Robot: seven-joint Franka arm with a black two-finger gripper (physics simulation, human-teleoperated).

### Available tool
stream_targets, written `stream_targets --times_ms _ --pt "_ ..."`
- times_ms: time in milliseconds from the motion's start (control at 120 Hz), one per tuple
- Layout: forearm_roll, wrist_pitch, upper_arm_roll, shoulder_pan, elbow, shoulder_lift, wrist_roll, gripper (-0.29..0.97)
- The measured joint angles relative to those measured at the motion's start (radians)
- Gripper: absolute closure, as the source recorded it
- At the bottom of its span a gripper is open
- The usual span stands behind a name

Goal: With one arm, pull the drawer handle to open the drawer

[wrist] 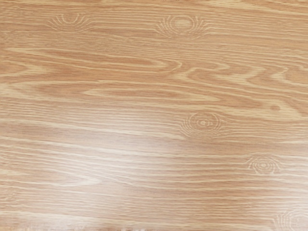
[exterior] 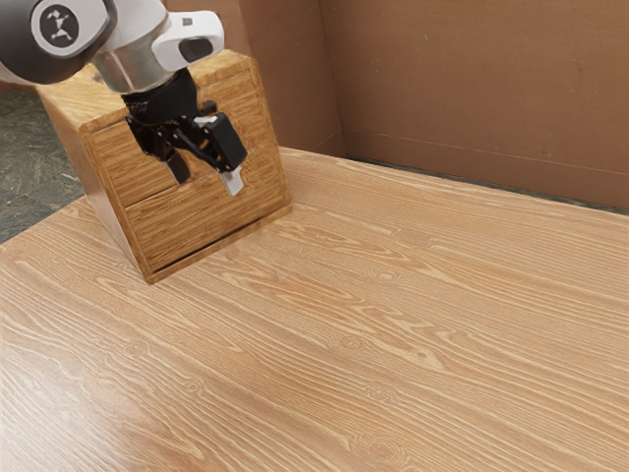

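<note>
One big wood-grain table (exterior: 393, 324) takes up the near part of the exterior view, and my wrist cam is looking at light wood grain with knots; can't tell which surface. Further back toward the exterior view's left sits a small wooden drawer cabinet (exterior: 197, 221). My gripper (exterior: 206, 175) hangs right in front of the drawer (exterior: 120, 159) in its upper half, tilted down, fingers (exterior: 233, 182) spread apart. I can't make out a handle between them. The drawer front looks flush with the cabinet. Behind it all is a brown wall (exterior: 472, 79).
</note>
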Motion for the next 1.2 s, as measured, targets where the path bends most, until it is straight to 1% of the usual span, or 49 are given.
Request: stream_targets --times_ms 92,175,275,400,542,675,792,925,1033,1200 --pt "0.001 -0.006 0.002 0.077 0.003 0.0 -0.001 0.02" --pt "0.0 -0.01 0.005 0.105 0.004 0.0 -0.001 0.02" --pt "0.001 -0.014 0.005 0.088 0.009 -0.002 -0.002 0.02" --pt "0.005 -0.051 -0.001 0.043 0.161 -0.014 -0.002 0.02" --pt "0.013 -0.074 0.004 0.027 0.193 -0.003 -0.003 0.02" --pt "0.04 -0.084 0.028 0.041 0.189 0.01 -0.003 0.02" --pt "0.112 -0.081 0.04 0.069 0.189 0.028 -0.001 0.02" --pt "0.158 -0.028 0.072 0.085 0.186 0.073 0.062 0.02" --pt "0.168 0.031 0.081 0.106 0.191 0.124 0.111 0.02" --pt "0.176 0.161 0.076 0.078 0.237 0.216 0.212 0.02"
